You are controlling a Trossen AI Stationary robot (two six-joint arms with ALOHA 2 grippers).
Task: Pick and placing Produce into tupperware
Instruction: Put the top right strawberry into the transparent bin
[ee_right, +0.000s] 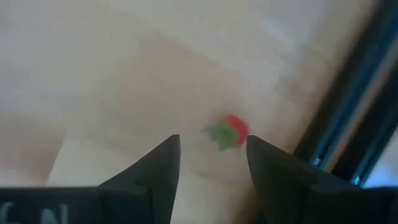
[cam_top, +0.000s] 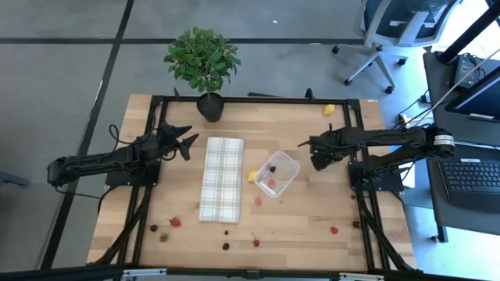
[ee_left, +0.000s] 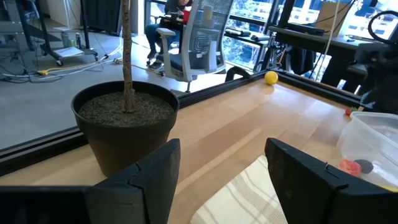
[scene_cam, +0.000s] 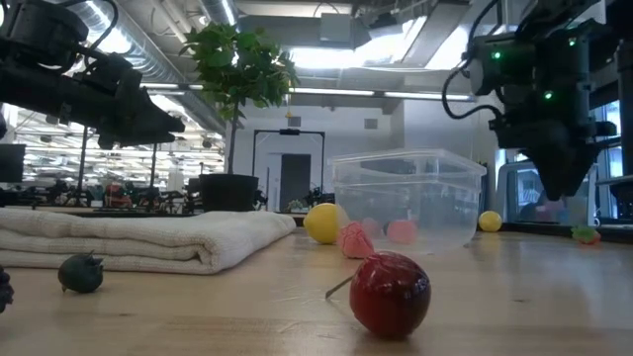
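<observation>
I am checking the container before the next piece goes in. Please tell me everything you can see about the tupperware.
The tupperware is a small, clear plastic box, rectangular with rounded corners and a thicker rim. It has no lid on and stands upright on the wooden table, turned at an angle to the table's edges, right of the checked cloth. Inside lie a few small pieces, red or pink and one dark. A yellow piece lies at its left side; whether they touch is unclear. No gripper touches it.

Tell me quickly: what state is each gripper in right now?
Left gripper: open, holding nothing, near the potted plant.
Right gripper: open, empty, above a red strawberry-like piece on the table.
</observation>
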